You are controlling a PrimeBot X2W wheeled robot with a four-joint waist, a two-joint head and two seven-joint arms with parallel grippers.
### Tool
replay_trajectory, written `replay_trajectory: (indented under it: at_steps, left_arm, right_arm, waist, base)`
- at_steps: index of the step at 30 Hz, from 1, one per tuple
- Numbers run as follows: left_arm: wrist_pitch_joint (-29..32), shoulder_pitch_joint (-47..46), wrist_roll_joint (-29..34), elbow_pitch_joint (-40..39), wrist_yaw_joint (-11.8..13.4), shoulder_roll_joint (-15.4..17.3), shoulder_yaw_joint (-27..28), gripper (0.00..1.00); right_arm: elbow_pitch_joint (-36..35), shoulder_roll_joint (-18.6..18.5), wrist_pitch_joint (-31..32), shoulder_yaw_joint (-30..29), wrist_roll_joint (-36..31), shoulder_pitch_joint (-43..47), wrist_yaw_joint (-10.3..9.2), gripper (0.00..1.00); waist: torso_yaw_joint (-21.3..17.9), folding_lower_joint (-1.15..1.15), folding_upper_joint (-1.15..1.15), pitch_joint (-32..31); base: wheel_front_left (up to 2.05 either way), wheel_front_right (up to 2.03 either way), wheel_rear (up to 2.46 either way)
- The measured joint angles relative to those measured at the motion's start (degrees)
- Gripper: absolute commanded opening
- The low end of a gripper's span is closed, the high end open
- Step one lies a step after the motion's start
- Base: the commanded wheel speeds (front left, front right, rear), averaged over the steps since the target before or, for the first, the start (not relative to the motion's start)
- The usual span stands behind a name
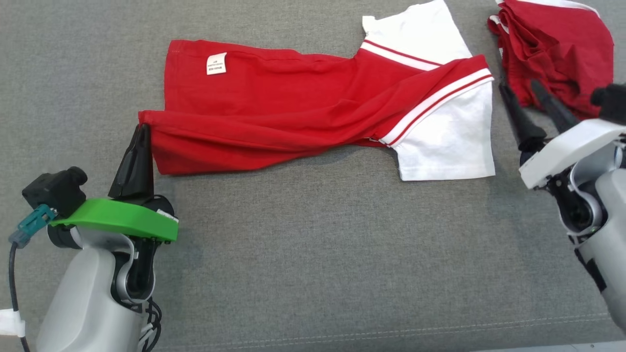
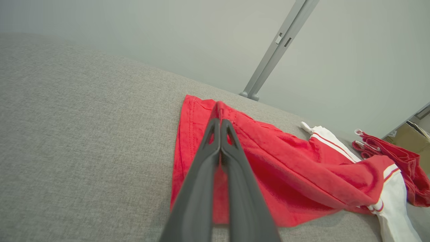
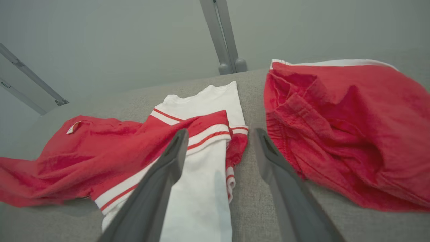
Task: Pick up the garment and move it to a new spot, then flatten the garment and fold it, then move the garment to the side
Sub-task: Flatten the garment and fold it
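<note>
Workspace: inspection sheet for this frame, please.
Surface: grey fabric, stitched seam along the near edge.
Job's things: shirt, red with white sleeves, lying partly folded, label up.
Clutter: red garment bunched at far right.
Grippers: left gripper shut on the shirt's hem corner; right gripper open, holding nothing, beside the white sleeve.
Cables: black cable at the left arm.
Surroundings: wall, post, box.
</note>
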Motion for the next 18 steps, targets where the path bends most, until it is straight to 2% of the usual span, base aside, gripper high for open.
replay_trajectory:
  at_steps: [10, 14, 18]
  left_arm:
    - [-0.52, 3.13, 0.2, -0.92, 0.51, 0.44, 1.83, 0.0]
    - [-0.69, 3.26, 0.22, -1.29, 0.51, 0.04, 1.42, 0.0]
    - [-0.69, 3.26, 0.56, -1.65, 0.49, -0.37, 0.13, 0.0]
  right_arm:
    - [-0.78, 5.54, -6.53, 3.3, 1.02, 11.19, 0.48, 1.0]
    - [-0.29, 5.72, -7.89, 4.04, 0.9, 12.1, 0.49, 1.0]
    - [0.19, 5.12, -8.25, 4.1, 0.73, 12.2, 0.49, 1.0]
  waist:
    - [-4.78, 0.0, 0.0, -0.73]
    - [-6.11, 0.0, 0.0, -0.96]
    - [-5.87, 0.0, 0.0, -0.76]
  base:
    - [0.0, 0.0, 0.0]
    - [0.0, 0.0, 0.0]
    - [0.0, 0.0, 0.0]
